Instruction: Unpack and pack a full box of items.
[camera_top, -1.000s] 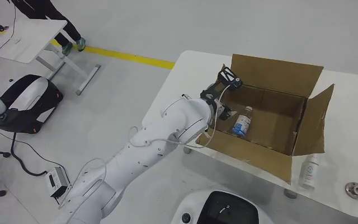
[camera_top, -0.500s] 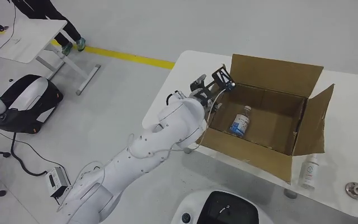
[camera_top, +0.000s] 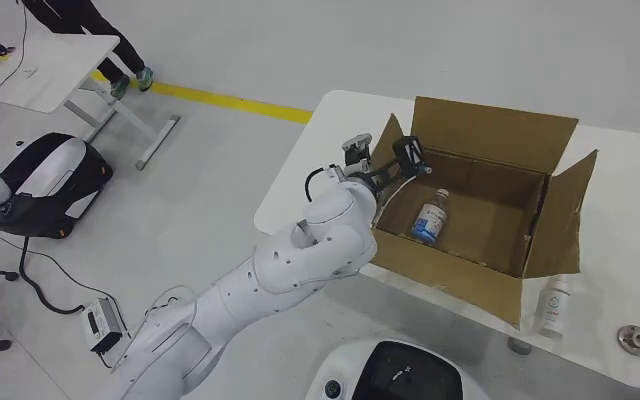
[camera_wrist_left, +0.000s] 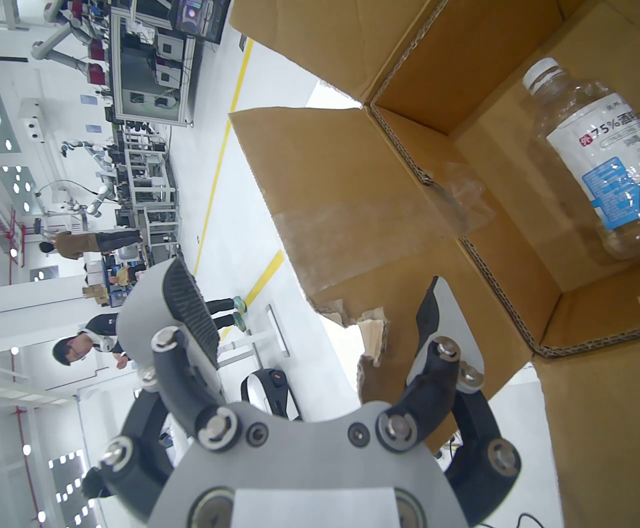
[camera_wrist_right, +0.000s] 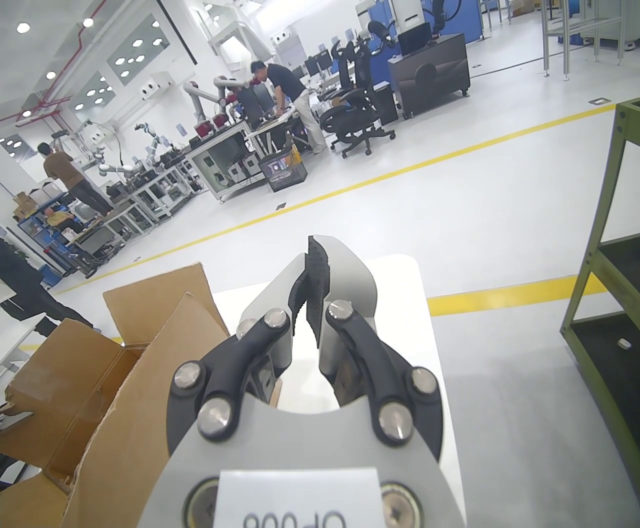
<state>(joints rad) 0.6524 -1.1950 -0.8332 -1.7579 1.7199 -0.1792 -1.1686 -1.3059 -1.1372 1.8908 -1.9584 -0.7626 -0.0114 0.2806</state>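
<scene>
From the top: open brown cardboard box (camera_top: 495, 130) on the white table (camera_top: 330, 130), clear plastic bottle with a blue-and-white label (camera_top: 432, 218) lying inside. Left tool (camera_top: 383, 150) spread wide at the side flap.

Left wrist: flap's torn edge between the wide-apart fingers (camera_wrist_left: 187, 305).

Right wrist: right tool (camera_wrist_right: 312, 280) pinched together, holding nothing, over the table beside the box.

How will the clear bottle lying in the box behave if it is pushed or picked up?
The bottle lies on its side on the box floor, so a push would probably roll it. Its clear plastic looks smooth and thin, so it may slip or dent when squeezed. Its fill, hence weight, I cannot tell.
</scene>
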